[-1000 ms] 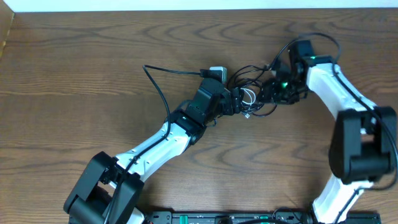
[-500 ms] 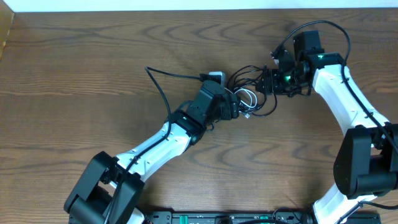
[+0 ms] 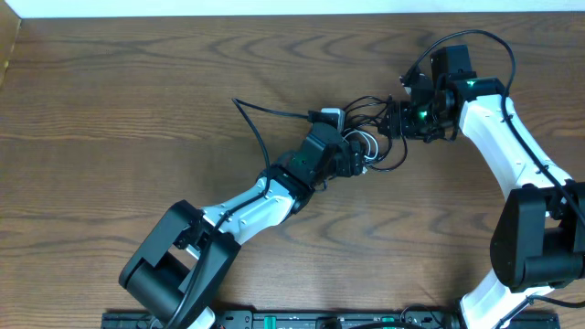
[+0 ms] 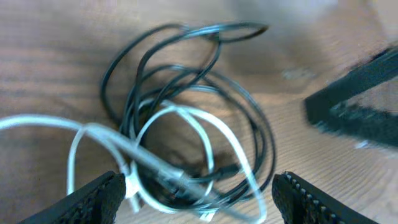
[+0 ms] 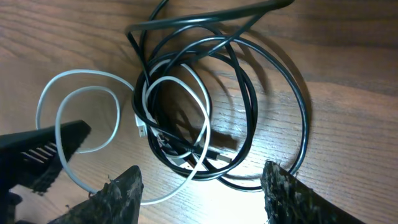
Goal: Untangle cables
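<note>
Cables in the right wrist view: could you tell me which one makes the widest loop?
The black cable; its big loop sweeps outside the white cable, whose loops are smaller.

Desk (image 3: 110, 110): brown wood grain, smooth, satin finish with a glare patch near the cables. Black cable (image 5: 305, 118): smooth, glossy plastic jacket. White cable (image 5: 81, 73): smooth, slight sheen. Fingers (image 5: 118, 196): matt black, rough ragged edges. Arm shells (image 3: 498, 137): glossy white plastic.
</note>
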Controlling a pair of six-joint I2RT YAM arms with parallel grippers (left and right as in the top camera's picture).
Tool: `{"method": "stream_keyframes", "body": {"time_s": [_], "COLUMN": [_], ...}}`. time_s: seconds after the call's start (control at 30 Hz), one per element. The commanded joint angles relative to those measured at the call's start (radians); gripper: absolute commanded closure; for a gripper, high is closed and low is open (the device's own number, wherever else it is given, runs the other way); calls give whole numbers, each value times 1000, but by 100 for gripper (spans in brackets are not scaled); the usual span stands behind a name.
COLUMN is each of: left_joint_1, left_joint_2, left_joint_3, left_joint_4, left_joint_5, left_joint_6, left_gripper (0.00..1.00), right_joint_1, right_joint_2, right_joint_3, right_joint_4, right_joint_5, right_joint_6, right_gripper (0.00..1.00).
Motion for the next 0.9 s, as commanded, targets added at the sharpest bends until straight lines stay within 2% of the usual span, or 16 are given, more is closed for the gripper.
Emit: {"method": "stream_keyframes", "body": {"time_s": [0.0,0.13,0.2,0.27,0.3,0.4,0.43,0.47,0.57,0.73,0.87], "left_joint_1": [0,0,0,0,0,1,1,3,19,69,77], "left_joint_2": [2,34,53,64,66,66,66,64,33,-132,-267], "left_joint_3": [2,2,2,2,2,2,2,2,2,2,2], "left_joint_4": [8,14,29,34,34,42,45,50,48,29,-19], "left_joint_5": [-50,-119,-117,-117,-117,-117,-118,-117,-86,78,105], "left_joint_6": [-43,-218,-267,-291,-291,-290,-290,-290,-278,-214,-214], "left_gripper": [19,19,24,38,51,73,87,92,92,93,92], "right_joint_1": [5,5,5,5,5,5,5,5,5,7,10], "right_joint_2": [3,3,3,3,3,3,3,3,3,3,3], "right_joint_3": [7,7,7,7,7,7,7,7,6,6,6], "right_joint_4": [2,3,2,1,1,1,1,1,0,9,29], "right_joint_5": [8,8,8,8,8,8,8,8,8,8,0], "right_joint_6": [10,10,10,10,10,10,10,10,10,9,10], "right_gripper": [42,41,42,41,42,41,41,41,39,39,39]}}
